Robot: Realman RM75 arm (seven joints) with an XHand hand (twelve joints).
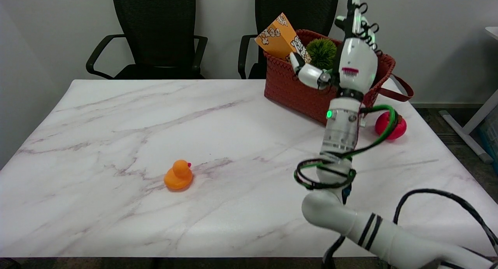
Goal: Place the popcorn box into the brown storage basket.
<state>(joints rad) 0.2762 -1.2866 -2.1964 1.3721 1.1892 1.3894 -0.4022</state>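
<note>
We are observing the right hand (352, 62) raised upright over the near side of the brown storage basket (299, 94), palm side turned away from the camera. Its long fingers (356, 12) are pointing straight up and are lying close together; its thumb (307, 72) is reaching out to the left and its tip is touching, or nearly touching, the lower edge of the popcorn box (278, 37). We cannot tell whether anything is pinching the box from the far side, so we are recording the grip as undetermined.

The popcorn box is standing tilted in the left end of the basket, its top leaning up and to the left above the rim. We are seeing an orange face with white popcorn pictures and some dark lettering near its lower right, too small for us to read. A red mark is showing on the white back of the hand; we cannot read it either.

A green spiky ball (322, 51) is sitting inside the basket just right of the box. A red round object (391, 125) is lying on the marble table (155, 125) just beside the basket's near right corner, partly behind a green cable. An orange rubber duck (178, 175) is sitting well apart, toward the table's near middle. Two black chairs (155, 31) are standing behind the table.
</note>
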